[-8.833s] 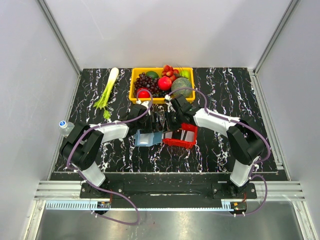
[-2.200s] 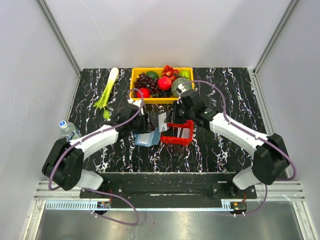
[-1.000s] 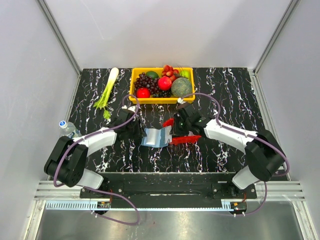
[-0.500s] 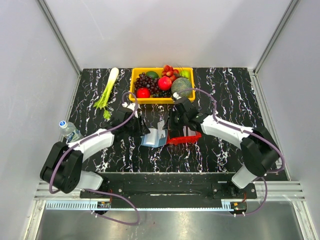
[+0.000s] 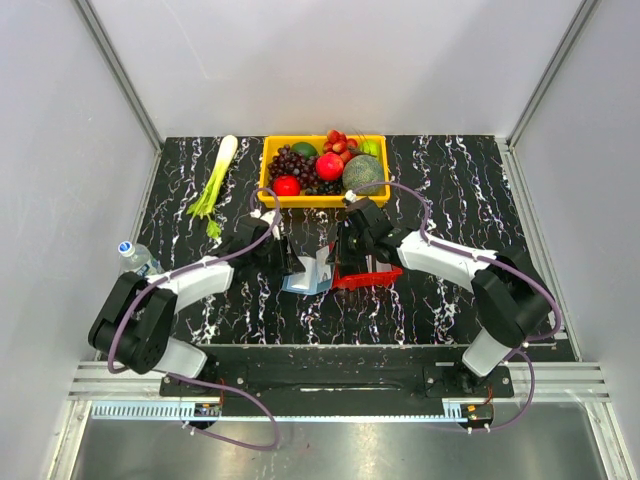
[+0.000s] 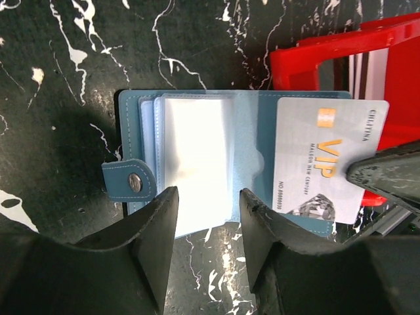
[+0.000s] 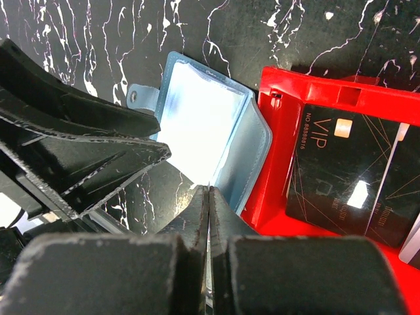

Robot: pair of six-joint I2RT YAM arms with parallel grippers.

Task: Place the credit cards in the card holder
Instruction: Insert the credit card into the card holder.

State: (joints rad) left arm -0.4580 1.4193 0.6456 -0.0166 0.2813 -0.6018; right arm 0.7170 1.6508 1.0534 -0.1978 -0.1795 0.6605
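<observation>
My right claw [image 7: 209, 197] pinches a white card [image 6: 326, 164] over the open card holder [image 6: 249, 131] — not pocketed; left claw [image 6: 208, 216] spread; dark cards [image 7: 335, 177] lie in red tray [image 7: 272, 164].

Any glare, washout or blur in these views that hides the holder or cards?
Left wrist: the card holder's clear pockets blow out white, yet the white card's print reads sharply. Right wrist: same washout inside the holder, a glare patch on the dark card in the red tray, the right tool's fingers soft. Top external: even light, sharp.
</observation>
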